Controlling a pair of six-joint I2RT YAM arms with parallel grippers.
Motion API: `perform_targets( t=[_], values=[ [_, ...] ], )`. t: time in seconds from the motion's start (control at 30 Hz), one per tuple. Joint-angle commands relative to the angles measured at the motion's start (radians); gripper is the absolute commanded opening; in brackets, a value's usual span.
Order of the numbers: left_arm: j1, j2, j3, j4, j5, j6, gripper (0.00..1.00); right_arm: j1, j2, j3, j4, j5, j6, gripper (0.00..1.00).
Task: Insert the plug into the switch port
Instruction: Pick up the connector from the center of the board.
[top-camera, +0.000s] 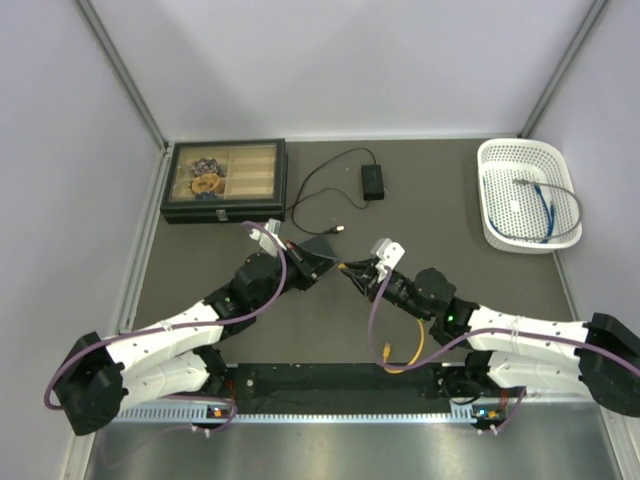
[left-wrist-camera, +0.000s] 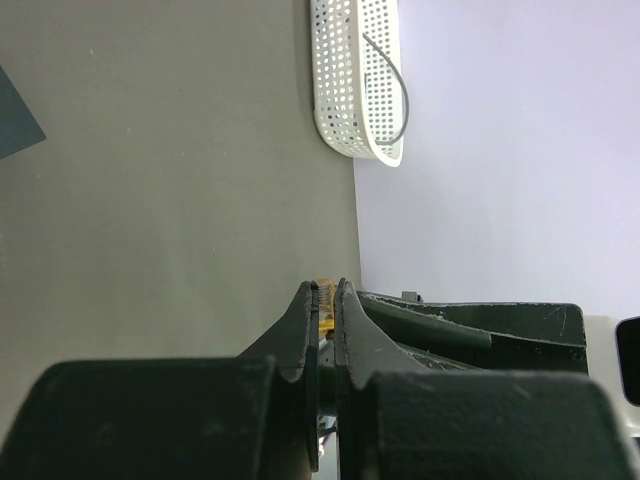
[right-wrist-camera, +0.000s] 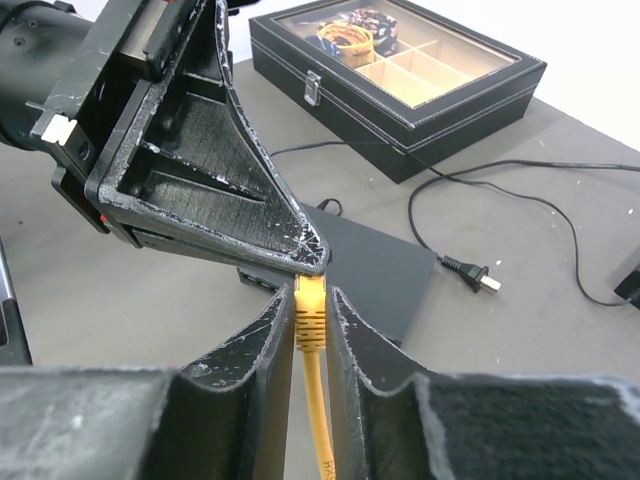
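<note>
**Plug poised between the grippers**

Clenched on the yellow plug, the right gripper has it at the left gripper's fingertips, high above the table; the port itself is hidden. Jaws almost together, the left gripper holds the plug's end, likely handing it over. Matte grey table, pale walls.

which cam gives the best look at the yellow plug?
Right wrist: the plug sits clamped in the right gripper, tip at the left gripper's fingers. Top external shows only its yellow cable and a small glimpse of the plug; left wrist shows only a yellow sliver of it.
</note>
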Motion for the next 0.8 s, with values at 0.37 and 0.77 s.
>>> perform_targets(
  t=[0.37,0.77],
  values=[
    [-0.004,-0.029,-0.004,0.062,-0.005,-0.020,0.00,0.000,0.029,0.032,0.042,-0.025,-0.001,0.18],
    [-0.002,-0.050,0.019,-0.048,-0.090,0.110,0.50,0.000,0.032,0.021,-0.013,-0.018,-0.016,0.00]
  ],
)
